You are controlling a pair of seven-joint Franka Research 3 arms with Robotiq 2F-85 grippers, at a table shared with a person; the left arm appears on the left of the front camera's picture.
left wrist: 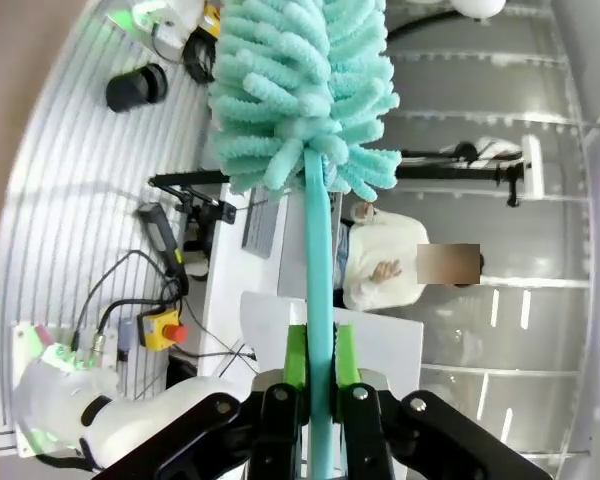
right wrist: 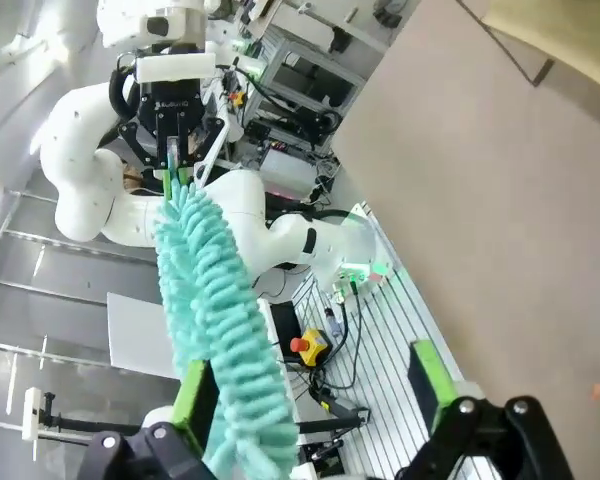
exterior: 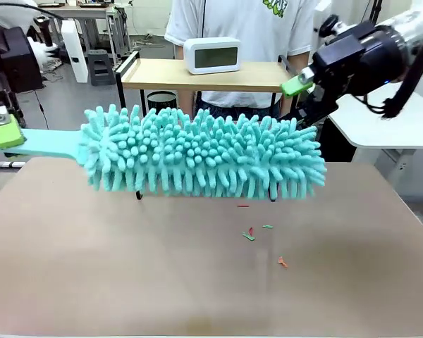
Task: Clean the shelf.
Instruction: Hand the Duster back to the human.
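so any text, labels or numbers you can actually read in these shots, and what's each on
None can be read.
Person's white shirt: green print at the top edge, cropped, not legible.
Clock on the shelf: display looks blank.
Left gripper, shut on the duster: no legible marking.
Right gripper, open: none visible.

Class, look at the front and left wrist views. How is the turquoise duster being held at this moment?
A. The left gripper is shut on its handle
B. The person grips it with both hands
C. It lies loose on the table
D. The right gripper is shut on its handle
A: the left gripper has its green pads clamped on the duster handle, while the right gripper stands open beside the fluffy head.
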